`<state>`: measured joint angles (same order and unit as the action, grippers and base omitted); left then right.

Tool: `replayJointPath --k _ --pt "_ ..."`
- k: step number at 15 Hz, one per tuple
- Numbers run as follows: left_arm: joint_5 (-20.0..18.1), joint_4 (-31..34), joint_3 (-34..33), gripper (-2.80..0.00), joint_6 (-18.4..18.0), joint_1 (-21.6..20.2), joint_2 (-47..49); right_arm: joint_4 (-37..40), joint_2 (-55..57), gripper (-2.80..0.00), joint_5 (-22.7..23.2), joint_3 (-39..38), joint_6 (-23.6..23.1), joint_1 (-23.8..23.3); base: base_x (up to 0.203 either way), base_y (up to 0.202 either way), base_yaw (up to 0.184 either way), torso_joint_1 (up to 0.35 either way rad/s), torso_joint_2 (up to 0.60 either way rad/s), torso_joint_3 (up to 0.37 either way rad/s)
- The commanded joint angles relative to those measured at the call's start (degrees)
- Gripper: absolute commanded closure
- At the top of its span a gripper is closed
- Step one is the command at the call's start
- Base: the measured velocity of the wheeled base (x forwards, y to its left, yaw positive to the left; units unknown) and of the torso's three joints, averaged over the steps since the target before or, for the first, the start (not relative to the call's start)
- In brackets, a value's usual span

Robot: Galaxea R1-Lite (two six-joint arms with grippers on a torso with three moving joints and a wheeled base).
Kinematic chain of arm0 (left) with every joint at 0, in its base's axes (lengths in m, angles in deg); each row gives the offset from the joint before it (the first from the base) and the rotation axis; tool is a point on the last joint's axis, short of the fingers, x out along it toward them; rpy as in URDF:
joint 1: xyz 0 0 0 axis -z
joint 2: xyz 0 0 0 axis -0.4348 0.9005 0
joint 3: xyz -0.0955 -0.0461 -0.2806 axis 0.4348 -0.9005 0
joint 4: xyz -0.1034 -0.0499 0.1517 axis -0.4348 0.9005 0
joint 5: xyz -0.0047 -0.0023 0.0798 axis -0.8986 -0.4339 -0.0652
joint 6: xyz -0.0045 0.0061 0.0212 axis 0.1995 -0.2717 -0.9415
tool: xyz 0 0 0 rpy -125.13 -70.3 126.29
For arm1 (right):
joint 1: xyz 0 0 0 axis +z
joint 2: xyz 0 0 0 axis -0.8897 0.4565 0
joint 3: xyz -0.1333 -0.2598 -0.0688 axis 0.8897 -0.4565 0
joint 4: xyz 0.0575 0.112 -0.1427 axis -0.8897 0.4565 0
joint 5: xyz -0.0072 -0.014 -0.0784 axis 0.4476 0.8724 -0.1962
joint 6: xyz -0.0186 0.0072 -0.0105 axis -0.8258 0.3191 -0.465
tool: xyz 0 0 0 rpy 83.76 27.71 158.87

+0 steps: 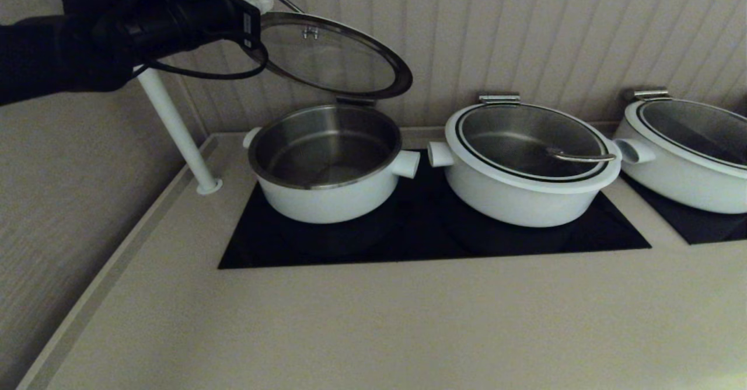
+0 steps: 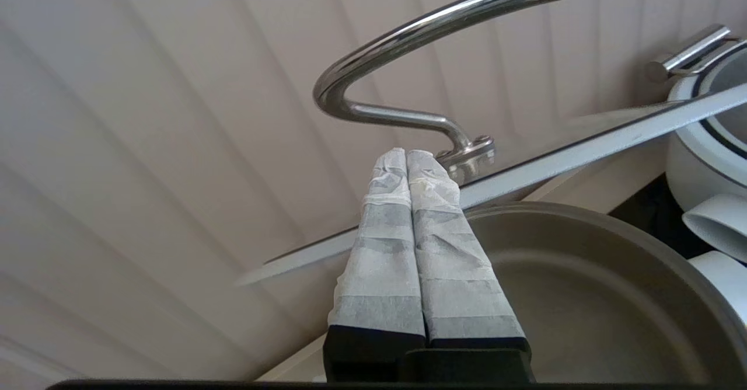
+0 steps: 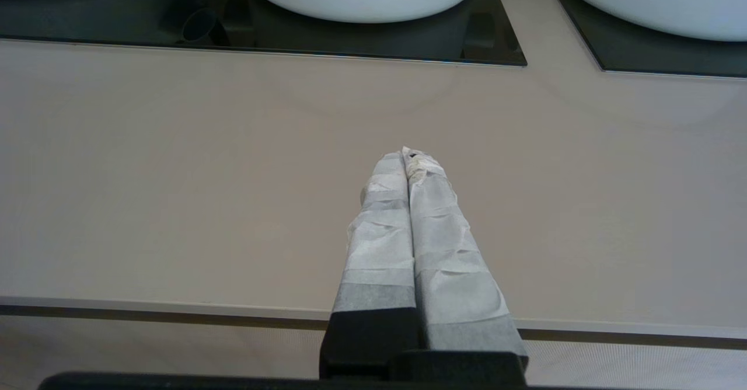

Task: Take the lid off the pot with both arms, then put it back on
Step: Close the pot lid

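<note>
Round glass lid with arched steel handle [image 1: 332, 57] stands tilted open above the deep white pot [image 1: 327, 162], at the frame's 11 o'clock. Left claw [image 2: 407, 156], fingers pressed together, props the rim, gripping nothing. Right claw [image 3: 407, 157] closed, empty, over the table [image 3: 233, 174]. Pot empty. Advise lowering slowly, rim seated evenly.

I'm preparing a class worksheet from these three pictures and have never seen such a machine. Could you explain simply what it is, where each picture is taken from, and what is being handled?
It is a two-armed robot. The wide picture comes from its head camera; the other two from cameras on each wrist.

On a beige counter with black hobs stand three white pots. The round glass lid with arched steel handle is tilted up above the deep white steel-lined pot, hinged at the back. The left gripper, taped fingers together, sits against that lid's edge. The right gripper, also shut, hangs over bare counter holding nothing.
</note>
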<state>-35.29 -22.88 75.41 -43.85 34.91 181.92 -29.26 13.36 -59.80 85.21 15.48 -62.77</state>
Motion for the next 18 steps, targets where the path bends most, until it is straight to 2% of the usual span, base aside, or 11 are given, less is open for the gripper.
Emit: replayJointPath --k 1,6,13,18 --pt "-0.06 -0.23 -1.09 0.0 -0.12 -0.1 -1.26 -0.01 -0.02 0.0 0.04 0.0 -0.03 0.01 0.0 0.0 0.0 0.0 0.0 0.0" --pt "-0.06 -1.09 -8.79 0.0 -0.2 -0.46 -4.92 -0.01 -0.02 0.0 0.04 0.0 -0.03 0.01 0.0 0.0 0.0 0.0 0.0 0.0" --pt "-0.06 -1.81 -10.02 0.0 -0.22 -0.52 -5.19 -0.01 -0.02 0.0 0.04 0.0 -0.03 0.01 0.0 0.0 0.0 0.0 0.0 0.0" --pt "-0.05 -3.63 -15.87 0.0 -0.17 -0.52 -7.05 -0.01 -0.02 0.0 0.04 0.0 -0.03 0.01 0.0 0.0 0.0 0.0 0.0 0.0"
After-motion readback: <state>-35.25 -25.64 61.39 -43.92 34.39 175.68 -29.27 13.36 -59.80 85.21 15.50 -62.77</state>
